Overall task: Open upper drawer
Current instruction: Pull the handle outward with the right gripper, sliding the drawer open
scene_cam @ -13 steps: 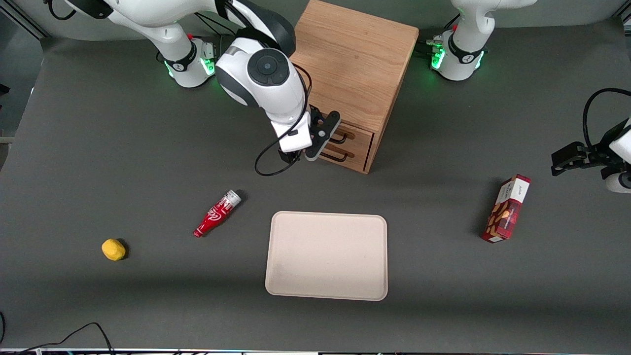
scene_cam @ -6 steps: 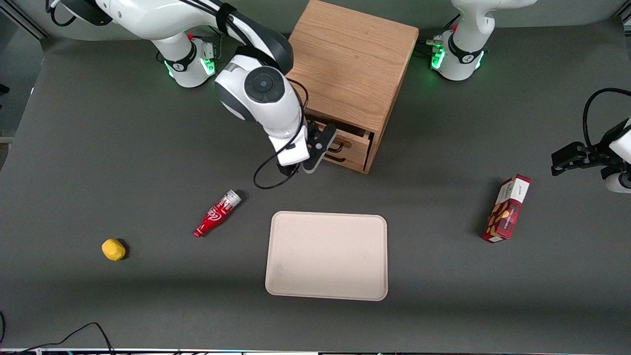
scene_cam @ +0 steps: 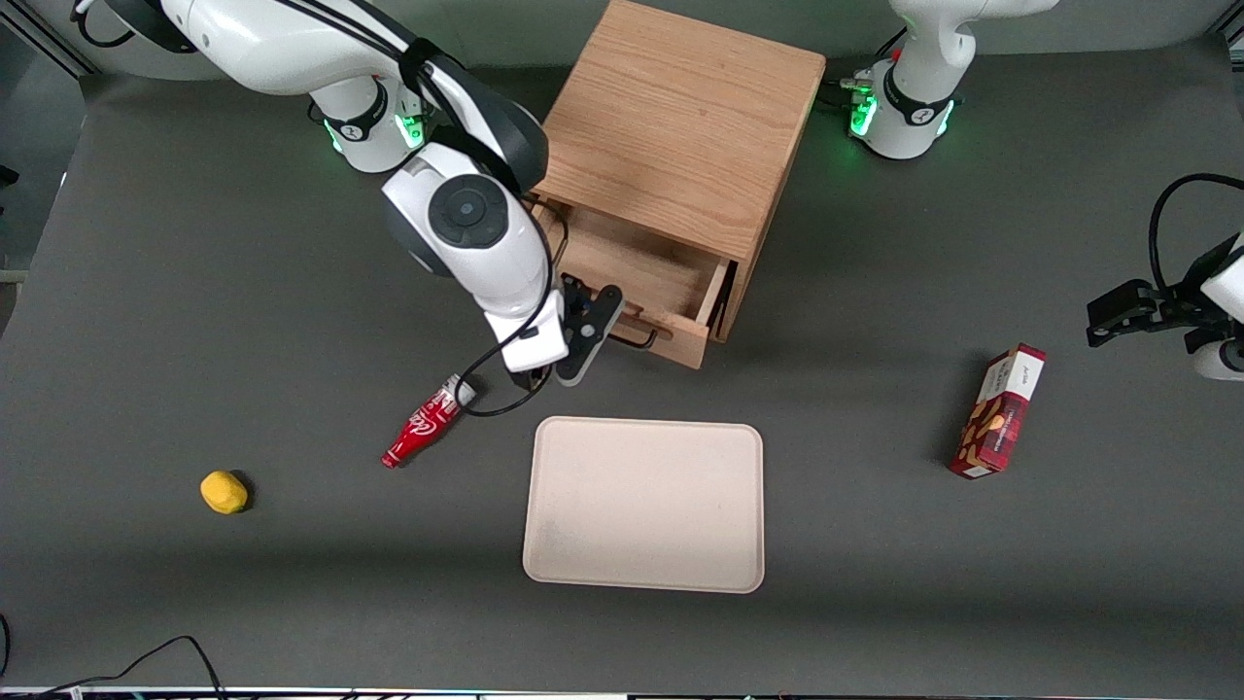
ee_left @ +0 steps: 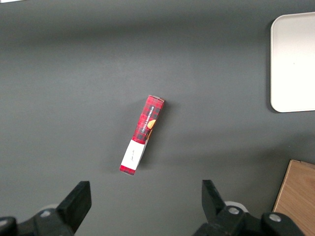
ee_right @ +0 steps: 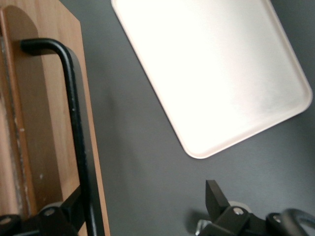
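The upper drawer (scene_cam: 637,267) of the wooden cabinet (scene_cam: 680,126) stands pulled out toward the front camera, showing plain wood inside. Its oak front (ee_right: 42,123) carries a black wire handle (scene_cam: 637,337) (ee_right: 74,123). My right gripper (scene_cam: 593,329) (ee_right: 145,199) is at the handle end nearest the working arm's side. It is open, with the fingers wide apart. One finger (ee_right: 66,214) lies against the handle bar, and the other (ee_right: 216,194) hangs over bare table. The drawer below is hidden under the pulled-out one.
A beige tray (scene_cam: 643,504) (ee_right: 211,73) lies nearer the front camera than the cabinet. A red bottle (scene_cam: 428,423) lies just below my wrist, with a yellow lump (scene_cam: 224,492) farther toward the working arm's end. A red box (scene_cam: 1001,413) (ee_left: 142,133) stands toward the parked arm's end.
The upper drawer went from shut to well pulled out. My gripper moved with its handle toward the front camera and the working arm's side.
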Available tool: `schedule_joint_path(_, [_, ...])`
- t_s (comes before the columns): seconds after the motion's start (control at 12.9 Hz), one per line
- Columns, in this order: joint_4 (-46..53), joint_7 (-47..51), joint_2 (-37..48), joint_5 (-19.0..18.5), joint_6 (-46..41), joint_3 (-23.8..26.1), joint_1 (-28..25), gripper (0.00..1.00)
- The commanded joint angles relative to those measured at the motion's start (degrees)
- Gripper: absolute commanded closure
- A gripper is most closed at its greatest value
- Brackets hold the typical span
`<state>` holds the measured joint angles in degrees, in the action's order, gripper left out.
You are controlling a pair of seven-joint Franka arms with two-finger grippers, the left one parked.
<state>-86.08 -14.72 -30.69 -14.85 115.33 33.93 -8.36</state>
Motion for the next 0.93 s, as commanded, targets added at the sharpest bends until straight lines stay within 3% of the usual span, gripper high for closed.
schedule_joint_path(0.0, [2.40, -5.39, -0.68, 4.81, 1.21, -3.60, -0.69, 0.00])
schedule_joint_path(0.86, [7.24, -11.30, -2.79, 5.70, 6.05, -11.16, -0.52, 0.00])
